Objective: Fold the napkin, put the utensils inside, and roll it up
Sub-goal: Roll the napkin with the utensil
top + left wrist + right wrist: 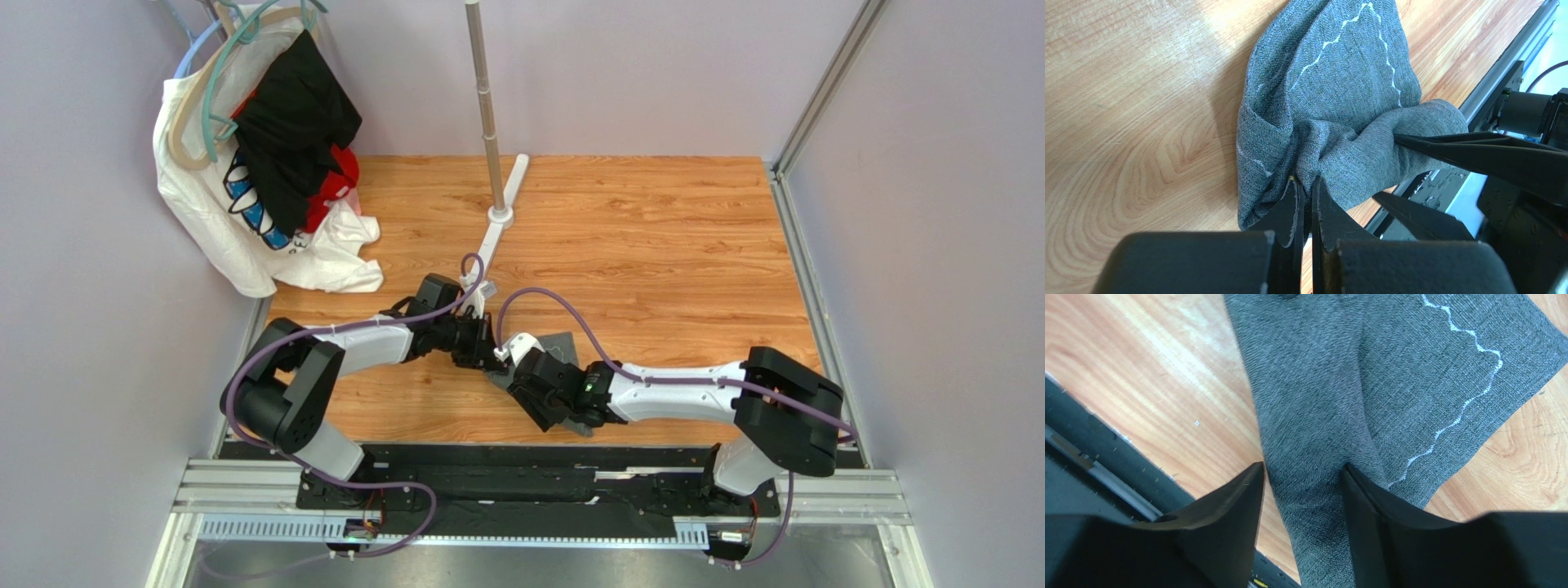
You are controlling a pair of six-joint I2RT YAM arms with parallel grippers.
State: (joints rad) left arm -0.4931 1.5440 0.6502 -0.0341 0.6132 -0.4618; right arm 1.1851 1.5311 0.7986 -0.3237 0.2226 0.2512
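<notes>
**Both grippers at the napkin, near edge of the tabletop**

Top view: the grey napkin (562,347) lies bunched by the middle of the tabletop's (662,245) near edge, and the left gripper (488,352) and right gripper (520,368) meet over it. Left wrist view: the left gripper (1306,187) is pinched tight on a gathered fold of napkin (1339,92), lifting it. Right wrist view: the right gripper (1303,471) stands wide, one finger on each side of a ridge of napkin (1321,386).

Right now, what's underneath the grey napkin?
Only the wooden table shows around the napkin. The left hand pinches a bunched fold. Anything lying beneath the cloth is covered.
</notes>
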